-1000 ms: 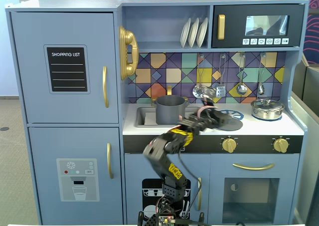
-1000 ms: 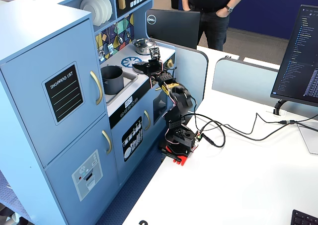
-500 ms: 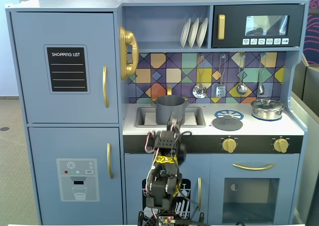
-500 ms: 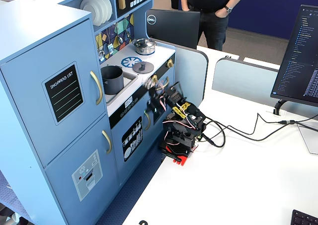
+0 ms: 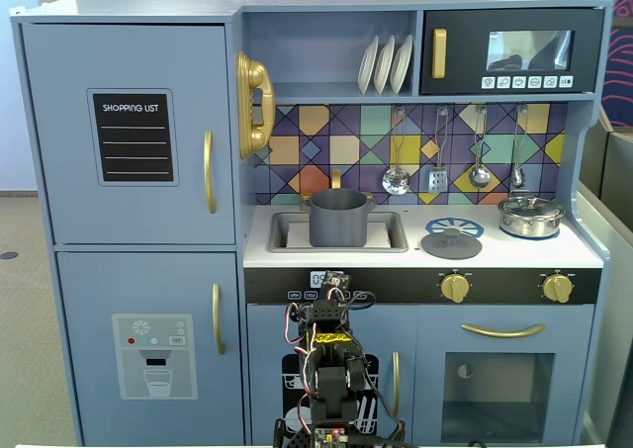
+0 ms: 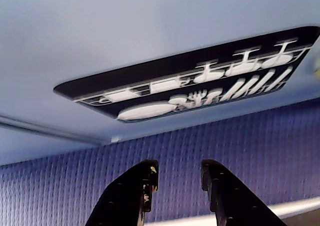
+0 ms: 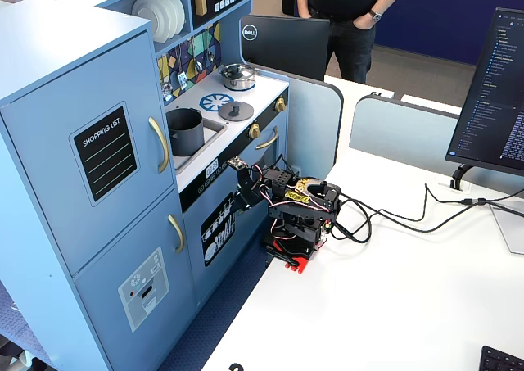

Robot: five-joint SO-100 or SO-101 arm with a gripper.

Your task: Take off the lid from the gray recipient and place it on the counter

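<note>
The lid lies flat, knob up, on the counter in front of the blue burner print, just right of the sink; in another fixed view it sits beside the sink, between the burner print and the counter's front edge. The gray pot stands uncovered and upright in the sink, open top visible. A shiny silver pot with its own lid rests near the counter's back right corner. The gripper is folded low against the cabinet front, below the counter edge, empty, its two fingers slightly parted, facing the dish-rack panel. The arm base sits near the white table's left edge.
</note>
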